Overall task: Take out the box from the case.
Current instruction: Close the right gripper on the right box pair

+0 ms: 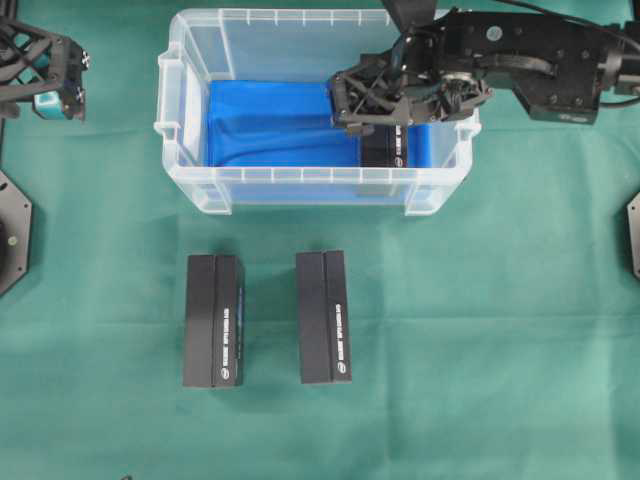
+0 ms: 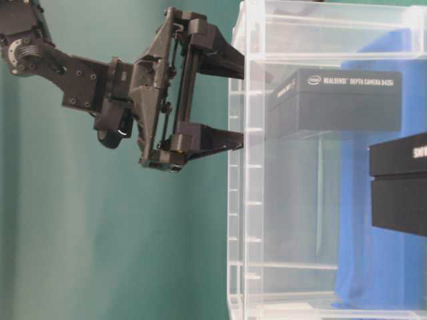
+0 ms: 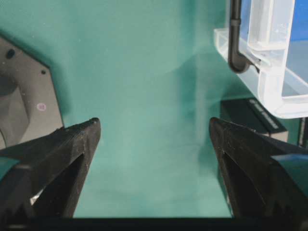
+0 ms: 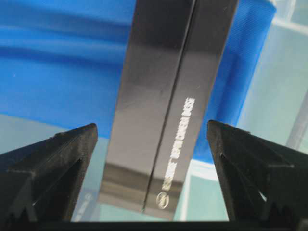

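Note:
The case is a clear plastic bin lined with a blue cloth. A black box lies inside it at the right end. My right gripper hangs open just above that box, at about rim height in the table-level view. In the right wrist view the box runs lengthwise between the two fingers, and the right gripper touches neither side of it. My left gripper is open over bare green cloth, far left of the case, and it holds nothing.
Two more black boxes lie side by side on the green cloth in front of the case. Arm base plates sit at the left edge and right edge. One of the outside boxes shows beside the left gripper's right finger.

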Controlling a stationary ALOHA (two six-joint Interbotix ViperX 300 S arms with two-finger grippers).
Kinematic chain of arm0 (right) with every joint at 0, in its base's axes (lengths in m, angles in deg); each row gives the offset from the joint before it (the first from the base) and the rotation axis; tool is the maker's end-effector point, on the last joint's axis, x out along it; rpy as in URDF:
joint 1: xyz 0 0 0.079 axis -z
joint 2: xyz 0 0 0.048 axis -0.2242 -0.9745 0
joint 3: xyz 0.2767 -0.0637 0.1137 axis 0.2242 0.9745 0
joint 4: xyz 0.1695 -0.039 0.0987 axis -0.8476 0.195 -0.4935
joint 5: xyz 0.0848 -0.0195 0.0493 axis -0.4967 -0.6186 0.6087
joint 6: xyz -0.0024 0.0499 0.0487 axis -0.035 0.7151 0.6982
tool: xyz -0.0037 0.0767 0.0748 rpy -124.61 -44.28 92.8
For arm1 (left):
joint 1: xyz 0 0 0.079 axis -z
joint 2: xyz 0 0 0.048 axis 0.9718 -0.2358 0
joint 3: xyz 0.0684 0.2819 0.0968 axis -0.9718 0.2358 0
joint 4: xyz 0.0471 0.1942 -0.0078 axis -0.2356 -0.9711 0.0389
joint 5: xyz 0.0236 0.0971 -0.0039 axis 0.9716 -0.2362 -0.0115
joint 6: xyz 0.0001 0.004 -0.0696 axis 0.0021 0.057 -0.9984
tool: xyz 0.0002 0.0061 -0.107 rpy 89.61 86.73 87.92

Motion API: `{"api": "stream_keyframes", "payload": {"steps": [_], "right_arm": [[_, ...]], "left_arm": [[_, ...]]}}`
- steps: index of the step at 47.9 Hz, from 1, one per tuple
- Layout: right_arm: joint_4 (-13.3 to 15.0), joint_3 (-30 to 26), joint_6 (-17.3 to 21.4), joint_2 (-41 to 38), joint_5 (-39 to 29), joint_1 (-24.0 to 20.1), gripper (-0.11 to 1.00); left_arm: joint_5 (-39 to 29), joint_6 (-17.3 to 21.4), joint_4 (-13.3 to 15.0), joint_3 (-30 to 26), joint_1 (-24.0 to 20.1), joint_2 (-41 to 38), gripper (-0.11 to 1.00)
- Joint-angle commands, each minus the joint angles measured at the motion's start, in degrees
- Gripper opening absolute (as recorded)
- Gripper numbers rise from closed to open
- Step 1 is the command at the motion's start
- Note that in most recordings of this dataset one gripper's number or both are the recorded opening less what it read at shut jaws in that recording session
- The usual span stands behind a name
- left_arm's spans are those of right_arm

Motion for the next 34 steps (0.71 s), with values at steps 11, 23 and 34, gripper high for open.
{"api": "stream_keyframes", "payload": {"steps": [11, 23, 34], "right_arm": [[0.18, 2.02, 0.18, 0.79, 3.87, 1.23, 0.91], [0.18, 2.55, 0.18, -0.18, 6.15, 1.67, 0.92], [0.09, 2.55, 0.09, -1.14, 6.33, 1.67, 0.92]], "left_arm": [[0.18, 0.00, 0.00, -0.62, 0.09, 0.44, 0.96], [0.18, -0.09, 0.00, -0.62, 0.00, 0.44, 0.96], [0.18, -0.26, -0.09, -0.62, 0.00, 0.44, 0.96]]}}
